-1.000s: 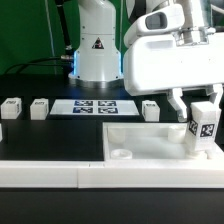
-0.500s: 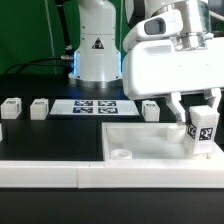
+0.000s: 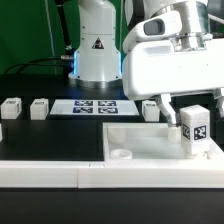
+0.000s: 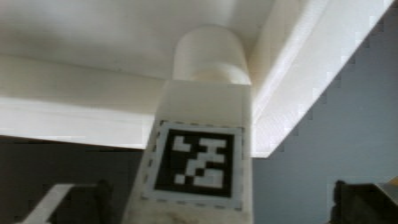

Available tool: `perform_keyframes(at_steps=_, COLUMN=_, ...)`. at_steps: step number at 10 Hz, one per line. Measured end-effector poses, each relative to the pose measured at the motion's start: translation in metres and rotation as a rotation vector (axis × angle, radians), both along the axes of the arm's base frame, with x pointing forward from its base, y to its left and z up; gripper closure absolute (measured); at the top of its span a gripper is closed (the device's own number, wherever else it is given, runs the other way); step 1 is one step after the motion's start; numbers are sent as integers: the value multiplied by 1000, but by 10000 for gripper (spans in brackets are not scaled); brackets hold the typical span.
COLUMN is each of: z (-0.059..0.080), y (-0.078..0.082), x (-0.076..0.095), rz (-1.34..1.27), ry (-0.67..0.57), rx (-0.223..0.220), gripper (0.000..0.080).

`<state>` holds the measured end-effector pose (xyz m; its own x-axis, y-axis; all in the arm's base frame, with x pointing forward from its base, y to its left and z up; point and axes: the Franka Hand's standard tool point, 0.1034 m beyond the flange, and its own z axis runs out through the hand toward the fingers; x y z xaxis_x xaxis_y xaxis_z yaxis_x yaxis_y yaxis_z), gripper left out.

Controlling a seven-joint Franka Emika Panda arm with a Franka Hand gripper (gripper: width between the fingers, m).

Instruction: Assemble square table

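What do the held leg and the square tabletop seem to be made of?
The leg looks like opaque white plastic with a dull, even finish and no grain; its black-and-white tag seems to be a printed label. The tabletop appears to be the same matte white plastic, judging by its smooth surface and moulded round socket.

The slab (image 3: 150,140) lay on the counter (image 3: 50,135) in the lower right of the frame. One leg (image 3: 196,130) stood upright on it near the right edge, between the fingers of the end effector (image 3: 192,108) above it. In the wrist view this leg's (image 4: 196,150) far end sat in an inner corner of the slab's rim (image 4: 107,85). A long bar (image 3: 50,172) ran along the lower left, in front of the slab's near corner. Behind the slab, mid-frame, lay the marker board (image 3: 95,106). Two loose legs (image 3: 12,107) (image 3: 39,108) sat to its left and a third loose leg (image 3: 151,109) to its right. The robot base (image 3: 97,45) stood behind the marker board, upper centre.
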<state>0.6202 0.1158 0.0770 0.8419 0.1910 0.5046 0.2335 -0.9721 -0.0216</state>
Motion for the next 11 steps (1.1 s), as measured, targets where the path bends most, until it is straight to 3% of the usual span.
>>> perform_keyframes(at_steps=8, z=0, y=-1, x=0, rz=3, ry=8, rx=-4, gripper=150)
perform_keyframes(at_steps=11, z=20, y=-13, x=15, rz=13, ry=98, rx=-25, gripper=150)
